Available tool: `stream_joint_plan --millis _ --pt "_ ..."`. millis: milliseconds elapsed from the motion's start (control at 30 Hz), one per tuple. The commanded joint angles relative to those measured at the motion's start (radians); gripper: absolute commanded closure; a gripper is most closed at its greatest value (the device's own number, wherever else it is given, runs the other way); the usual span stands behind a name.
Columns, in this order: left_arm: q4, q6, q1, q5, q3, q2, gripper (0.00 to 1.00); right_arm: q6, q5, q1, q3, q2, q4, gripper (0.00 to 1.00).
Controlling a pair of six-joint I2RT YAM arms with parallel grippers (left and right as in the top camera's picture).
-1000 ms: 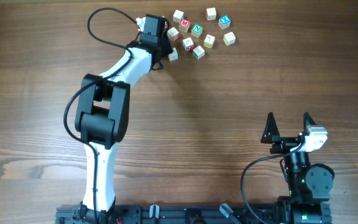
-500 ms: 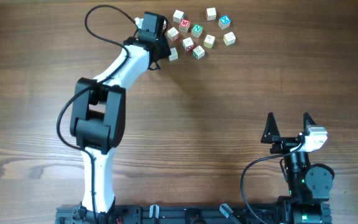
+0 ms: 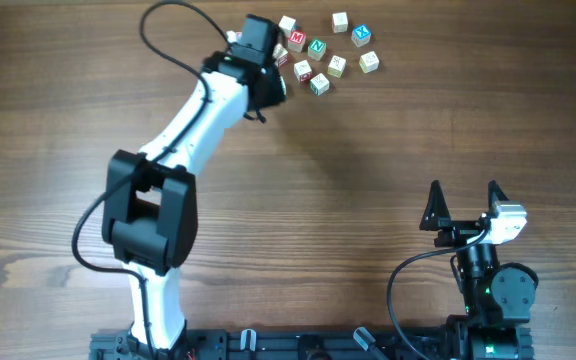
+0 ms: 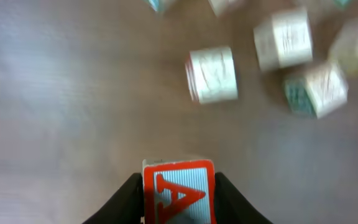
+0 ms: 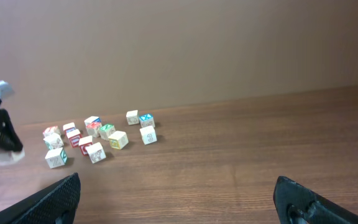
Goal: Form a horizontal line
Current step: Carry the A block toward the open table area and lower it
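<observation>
The red-A cube (image 4: 179, 198) was pinched across opposite flat faces by the left claw (image 4: 179, 183); it was judged light, rigid, slippery. The right claw (image 3: 463, 207) was spread wide, empty.

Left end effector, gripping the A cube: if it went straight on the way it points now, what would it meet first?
Probably the bare table top, short of the nearest loose cube, slightly right of centre ahead of the left end effector and its red-A cube. Depth is unclear, so it might reach that loose cube.
</observation>
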Motion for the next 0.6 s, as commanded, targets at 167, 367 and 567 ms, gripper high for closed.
stream_joint_plan --millis 167,367,567 --pt "-0.07 -0.016 -0.133 -0.006 -0.009 -0.018 0.71 -0.005 -0.004 -0.007 -0.001 -0.011 0.003 0.0" --pt "-0.052 -0.072 -0.146 -0.057 -0.106 -0.018 0.71 -0.005 -0.004 -0.007 -0.001 -0.011 0.003 0.01" --pt "0.049 -0.129 -0.141 -0.057 -0.199 -0.018 0.71 -0.005 -0.004 -0.007 -0.001 -0.011 0.003 0.0"
